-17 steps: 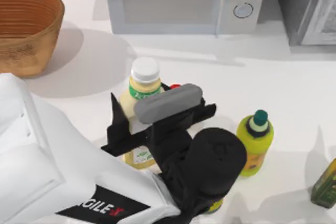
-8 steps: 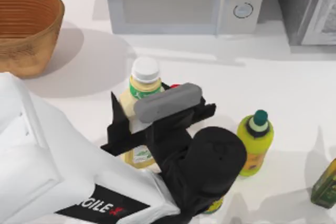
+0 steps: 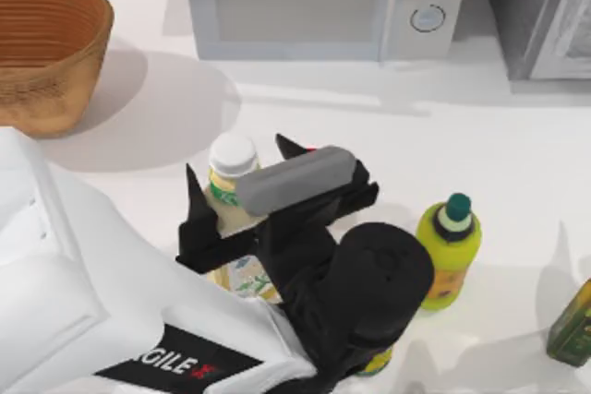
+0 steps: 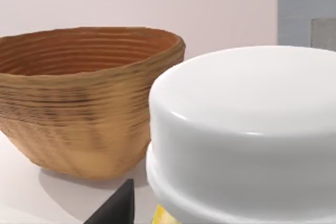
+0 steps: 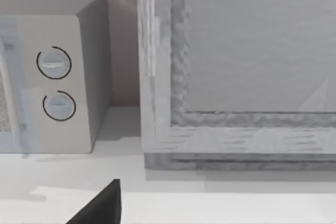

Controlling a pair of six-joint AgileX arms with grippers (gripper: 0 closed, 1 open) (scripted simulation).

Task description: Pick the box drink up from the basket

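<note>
The box drink (image 3: 231, 182), a cream carton with a white cap (image 4: 247, 129) and green marks, stands on the white table between the fingers of my left gripper (image 3: 242, 173). It tilts toward the left finger (image 3: 194, 196), while the right finger (image 3: 291, 147) stands apart from it, so the gripper is open. The wicker basket (image 3: 46, 43) sits at the table's far left corner, well away from the carton, and its ribbed wall (image 4: 79, 103) shows behind the cap in the left wrist view. My right gripper (image 5: 100, 211) is parked facing the back of the table.
A microwave (image 3: 314, 2) stands at the back centre, with a grey appliance (image 3: 545, 6) to its right. A yellow-green bottle (image 3: 448, 246) stands right of my left arm. A dark green bottle (image 3: 572, 325) is at the right edge. A red cap (image 3: 307, 149) peeks out behind the gripper.
The left gripper's fingers have spread apart, and the right one now shows. The carton's top has tipped left toward the left finger, while its base stayed in place.
</note>
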